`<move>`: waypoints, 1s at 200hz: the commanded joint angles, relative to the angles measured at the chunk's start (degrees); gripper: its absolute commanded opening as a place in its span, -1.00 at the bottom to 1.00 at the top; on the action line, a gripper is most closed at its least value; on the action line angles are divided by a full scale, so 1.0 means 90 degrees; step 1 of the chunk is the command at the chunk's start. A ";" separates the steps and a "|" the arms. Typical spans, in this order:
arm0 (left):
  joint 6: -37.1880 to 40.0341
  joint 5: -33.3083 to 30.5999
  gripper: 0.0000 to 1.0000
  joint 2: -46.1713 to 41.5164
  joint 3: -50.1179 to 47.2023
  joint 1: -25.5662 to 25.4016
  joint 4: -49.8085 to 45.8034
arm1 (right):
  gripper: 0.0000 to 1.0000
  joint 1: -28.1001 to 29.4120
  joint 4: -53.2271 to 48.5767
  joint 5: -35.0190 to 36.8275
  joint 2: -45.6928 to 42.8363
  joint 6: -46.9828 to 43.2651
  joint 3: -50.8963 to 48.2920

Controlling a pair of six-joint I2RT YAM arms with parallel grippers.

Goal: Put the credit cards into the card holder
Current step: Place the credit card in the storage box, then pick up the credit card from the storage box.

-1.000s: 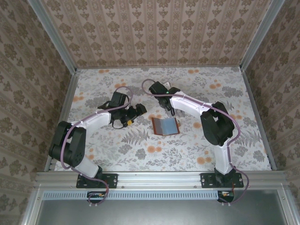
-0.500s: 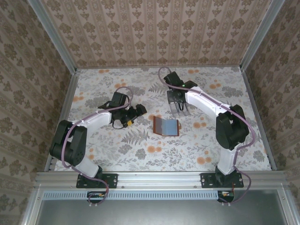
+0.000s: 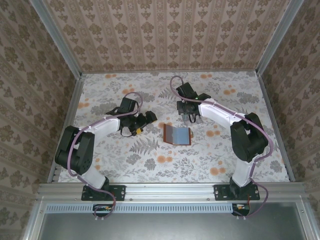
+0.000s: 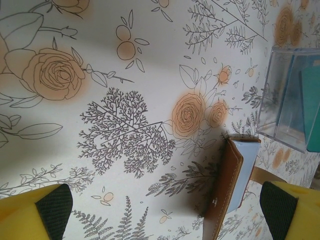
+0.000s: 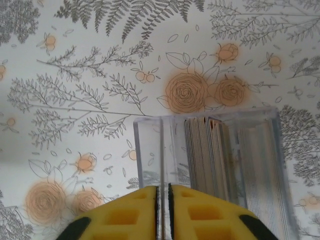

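The card holder (image 3: 177,134) lies open at the middle of the table, brown edge up and greyish inside showing. In the left wrist view the card holder (image 4: 227,190) sits just ahead of my right-hand finger. My left gripper (image 3: 147,120) (image 4: 167,212) is wide open and holds nothing. My right gripper (image 3: 189,118) (image 5: 162,189) hangs over a clear box of credit cards (image 5: 205,150). Its pads stand a sliver apart either side of one thin upright card (image 5: 162,150) seen edge-on. Narrow light slits show between that card and both pads.
The clear plastic box (image 5: 272,150) stands behind the card holder, and its corner with a teal card (image 4: 312,110) reaches into the left wrist view. Patterned walls and metal rails (image 3: 75,100) close in the floral table.
My right arm turned its gripper over the clear box, hardly shifting it and keeping its height. The left arm and the card holder have stayed put.
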 commanded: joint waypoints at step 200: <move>0.0105 -0.0027 1.00 0.0045 0.0097 -0.0334 -0.0097 | 0.29 -0.0306 -0.0288 0.0947 0.0533 -0.0814 0.0149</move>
